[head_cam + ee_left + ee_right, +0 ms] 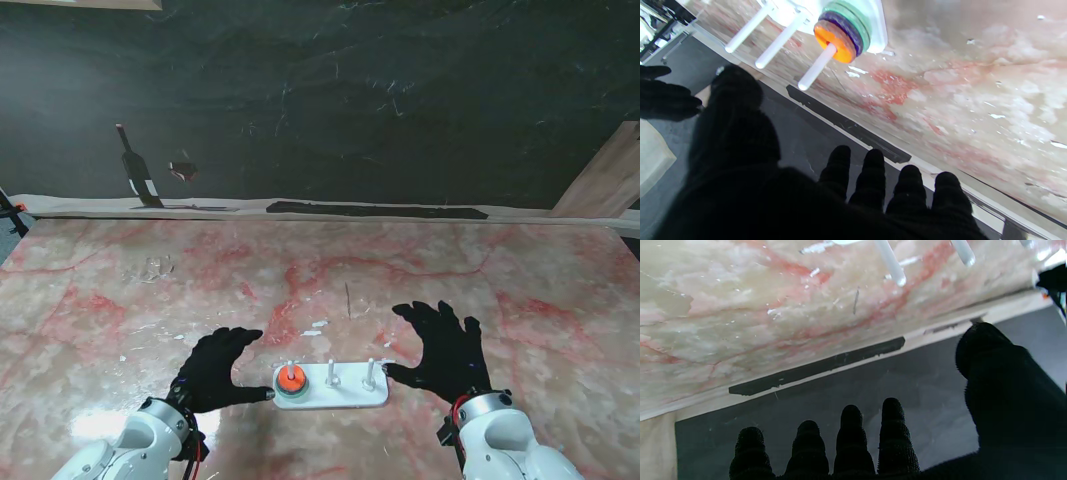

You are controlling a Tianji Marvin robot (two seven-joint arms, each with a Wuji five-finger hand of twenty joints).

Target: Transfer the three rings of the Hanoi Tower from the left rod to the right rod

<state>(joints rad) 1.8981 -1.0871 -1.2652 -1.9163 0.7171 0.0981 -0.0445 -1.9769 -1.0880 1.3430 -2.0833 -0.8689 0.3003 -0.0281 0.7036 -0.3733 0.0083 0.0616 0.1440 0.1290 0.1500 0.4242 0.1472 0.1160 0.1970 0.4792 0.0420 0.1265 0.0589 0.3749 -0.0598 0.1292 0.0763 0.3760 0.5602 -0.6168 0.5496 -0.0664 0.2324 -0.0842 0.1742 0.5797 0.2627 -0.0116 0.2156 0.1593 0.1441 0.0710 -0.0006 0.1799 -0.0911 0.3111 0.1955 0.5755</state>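
Rings (290, 379) sit stacked on the left rod (290, 366) of the white base (345, 397), at roughly 6 o'clock on the desk (120, 300). The left wrist view shows three of them: green (862, 25) lowest, purple (850, 31) in the middle, orange (834, 41) on top, all threaded flush with bare rod standing above.

Left robot hand (215, 368) sits at 9 o'clock of the base, fingers spread, holding nothing, thumb tip near the base's edge.

Middle rod (333, 375) and right rod (369, 374) are bare.

Right robot hand (440, 352) sits at 3 o'clock of the base, likewise spread and empty, thumb beside the right rod.

Handling judgement: rings look small, rigid and light, probably wood or foam; the rim is thin and likely slippery. Best hold is a thumb-and-finger pinch across the orange ring's outer edge, lifting straight along the rod so it does not bind. The base looks light and may shift or tip; steadying it with the free robot hand seems wise.
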